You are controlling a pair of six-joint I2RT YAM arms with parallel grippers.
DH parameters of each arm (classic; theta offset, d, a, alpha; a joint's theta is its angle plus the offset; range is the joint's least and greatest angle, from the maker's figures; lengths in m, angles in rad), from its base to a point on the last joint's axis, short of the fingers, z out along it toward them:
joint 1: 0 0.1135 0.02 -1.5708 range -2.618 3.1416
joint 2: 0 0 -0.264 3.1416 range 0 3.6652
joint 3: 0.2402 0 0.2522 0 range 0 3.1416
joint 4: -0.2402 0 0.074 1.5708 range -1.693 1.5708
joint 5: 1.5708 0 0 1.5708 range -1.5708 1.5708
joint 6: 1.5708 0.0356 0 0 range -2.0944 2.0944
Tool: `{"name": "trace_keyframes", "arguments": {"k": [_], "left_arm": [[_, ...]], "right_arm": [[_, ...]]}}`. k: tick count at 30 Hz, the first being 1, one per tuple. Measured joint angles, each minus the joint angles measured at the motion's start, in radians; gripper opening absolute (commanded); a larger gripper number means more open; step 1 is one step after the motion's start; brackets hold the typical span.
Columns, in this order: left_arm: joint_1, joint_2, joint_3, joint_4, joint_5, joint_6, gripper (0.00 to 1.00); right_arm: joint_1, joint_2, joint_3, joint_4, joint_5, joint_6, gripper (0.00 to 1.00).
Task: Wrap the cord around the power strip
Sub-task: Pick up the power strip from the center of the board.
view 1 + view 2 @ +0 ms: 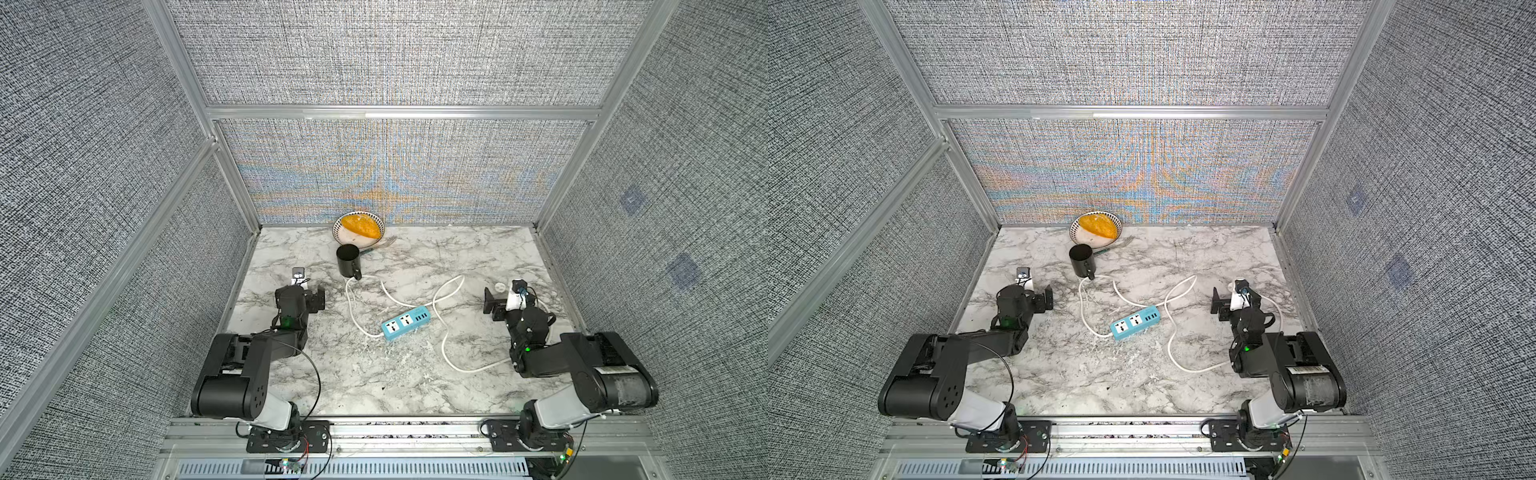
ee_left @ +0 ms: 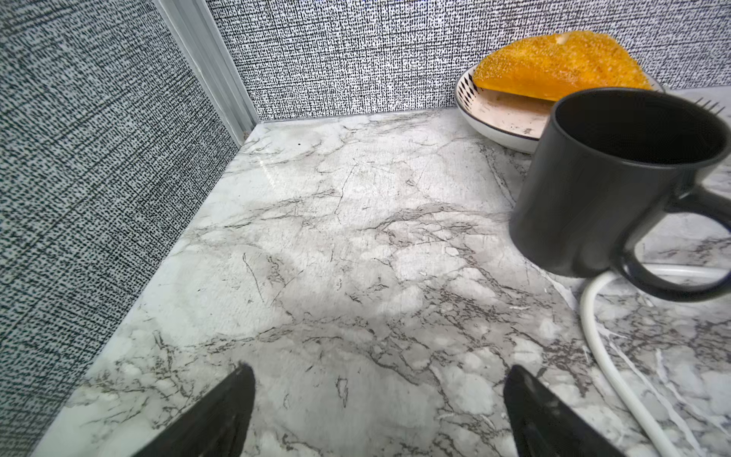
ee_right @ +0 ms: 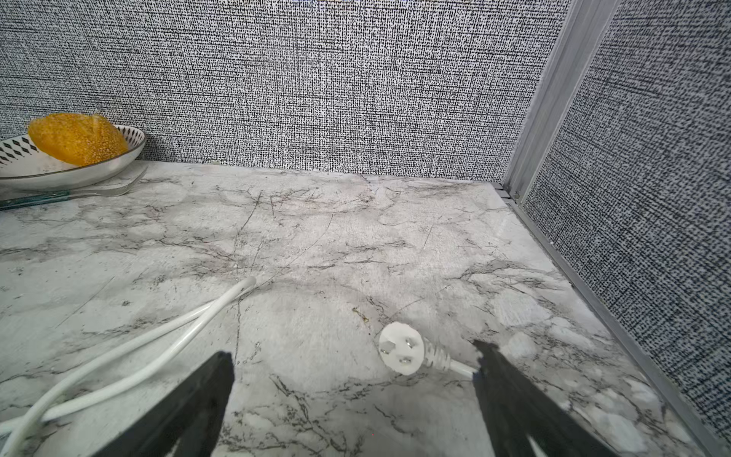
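The light-blue power strip [image 1: 405,323] [image 1: 1136,323] lies flat mid-table, socket faces up. Its white cord [image 1: 444,349] [image 1: 1169,347] sprawls loose in loops on both sides of it, one loop reaching the mug's handle [image 2: 605,356]. In the right wrist view two runs of cord [image 3: 158,336] lie side by side. The cord's round white plug [image 3: 401,348] [image 1: 500,286] rests on the marble beside one finger of my right gripper [image 3: 352,350] [image 1: 492,303], which is open and empty. My left gripper [image 2: 379,372] [image 1: 318,297] is open over bare marble, left of the strip.
A black mug [image 1: 348,259] [image 2: 613,178] stands behind the strip. Behind it, against the back wall, a patterned bowl [image 1: 338,235] [image 3: 99,166] holds an orange bread piece [image 1: 361,224]. A fork [image 1: 384,243] [image 3: 79,194] lies beside the bowl. Fabric walls close three sides.
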Motion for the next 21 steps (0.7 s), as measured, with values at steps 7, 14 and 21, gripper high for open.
{"name": "trace_keyframes", "arguments": {"k": [7, 14, 21], "left_arm": [[0.001, -0.002, -0.001, 0.000, 0.002, 0.000, 1.00], [0.003, -0.002, -0.001, 0.000, 0.002, 0.000, 1.00], [0.003, -0.002, -0.001, 0.000, 0.002, 0.000, 1.00]], "right_arm": [[0.000, 0.000, 0.000, 0.000, 0.000, 0.000, 0.98], [-0.018, 0.000, 0.008, -0.008, -0.009, 0.009, 0.98], [-0.027, 0.000, 0.007, -0.012, -0.030, 0.019, 0.98]]}}
